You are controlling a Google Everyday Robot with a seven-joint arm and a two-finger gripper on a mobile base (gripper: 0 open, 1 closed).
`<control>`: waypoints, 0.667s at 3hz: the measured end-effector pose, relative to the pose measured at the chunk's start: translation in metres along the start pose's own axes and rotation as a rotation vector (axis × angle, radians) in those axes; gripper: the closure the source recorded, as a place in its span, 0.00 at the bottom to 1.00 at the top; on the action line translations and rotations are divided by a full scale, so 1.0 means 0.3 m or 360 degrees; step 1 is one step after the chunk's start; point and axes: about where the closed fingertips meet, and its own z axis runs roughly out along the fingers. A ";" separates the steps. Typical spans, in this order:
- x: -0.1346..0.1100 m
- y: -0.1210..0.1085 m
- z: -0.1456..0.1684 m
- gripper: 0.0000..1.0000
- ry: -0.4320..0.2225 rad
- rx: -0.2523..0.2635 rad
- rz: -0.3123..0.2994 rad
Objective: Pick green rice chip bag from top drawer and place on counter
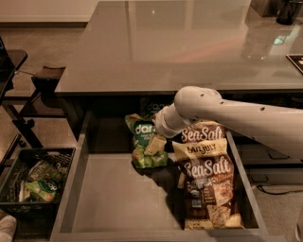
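Observation:
The green rice chip bag [142, 137] lies in the open top drawer [113, 198], near the back and left of centre, partly under the counter's front edge. My gripper [155, 143] is down on the bag's right side, at the end of the white arm [227, 116] that reaches in from the right. The arm's wrist hides the bag's upper right part. The counter [165, 47] is the glossy grey slab above the drawer.
Two brown-and-cream "Sea Salt" bags [208, 182] lie along the drawer's right side, right of my gripper. A black basket [38, 182] of snack bags stands on the floor at left. Dark objects stand at the counter's far right [286, 12].

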 end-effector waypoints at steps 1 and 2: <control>-0.028 0.027 -0.093 1.00 -0.0069 0.0005 0.0007; -0.075 0.055 -0.249 1.00 -0.0213 0.0020 0.0002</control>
